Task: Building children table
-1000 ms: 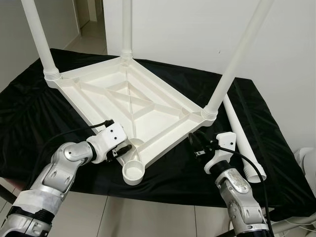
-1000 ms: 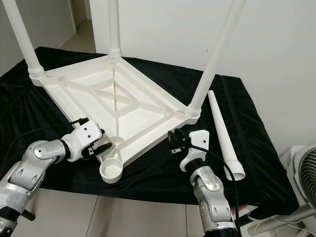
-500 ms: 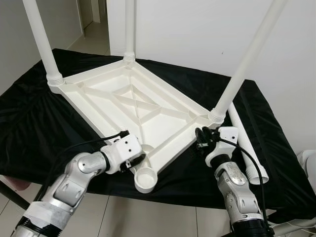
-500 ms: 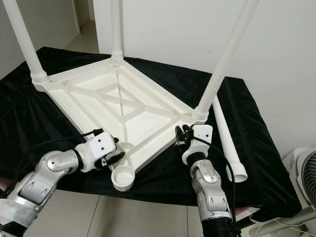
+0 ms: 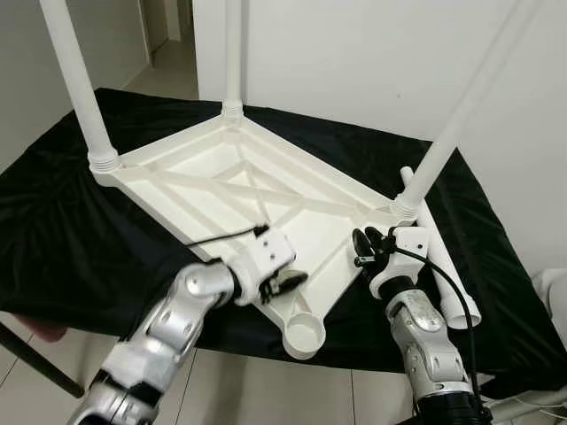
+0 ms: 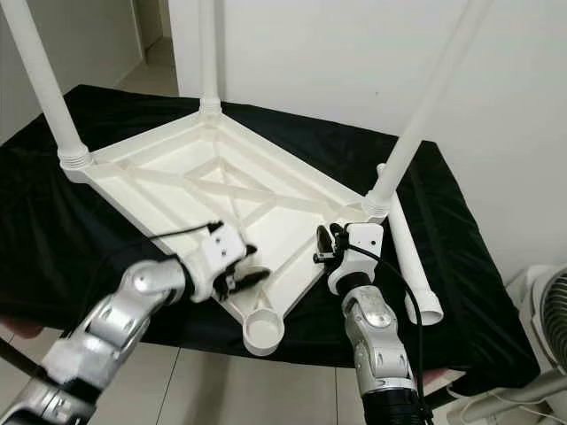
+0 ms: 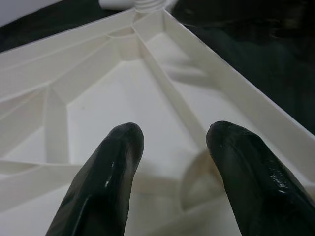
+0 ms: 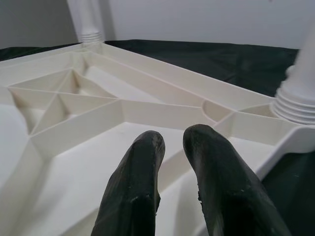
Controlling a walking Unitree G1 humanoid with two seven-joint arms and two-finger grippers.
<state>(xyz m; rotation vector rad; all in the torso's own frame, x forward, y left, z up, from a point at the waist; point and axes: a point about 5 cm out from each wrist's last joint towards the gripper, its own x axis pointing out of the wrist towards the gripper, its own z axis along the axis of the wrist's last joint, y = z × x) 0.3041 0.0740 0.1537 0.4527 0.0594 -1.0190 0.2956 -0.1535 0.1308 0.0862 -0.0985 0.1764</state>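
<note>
Over upturned tabletop (image 5: 266,190): left hand (image 7: 172,147) moving, fingers apart; right hand (image 8: 172,142) nearly closed, empty; loose leg (image 6: 412,266) beside

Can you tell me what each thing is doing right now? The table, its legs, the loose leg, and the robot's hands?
Tabletop: upside down on the black cloth.
Three attached legs: screwed in, standing upright.
Empty socket: near corner, no leg in it.
Loose leg: lying on the cloth beside the tabletop.
Left end effector: open, over the tabletop near the empty socket.
Right end effector: fingers close together, holding nothing, at the tabletop's edge.
</note>
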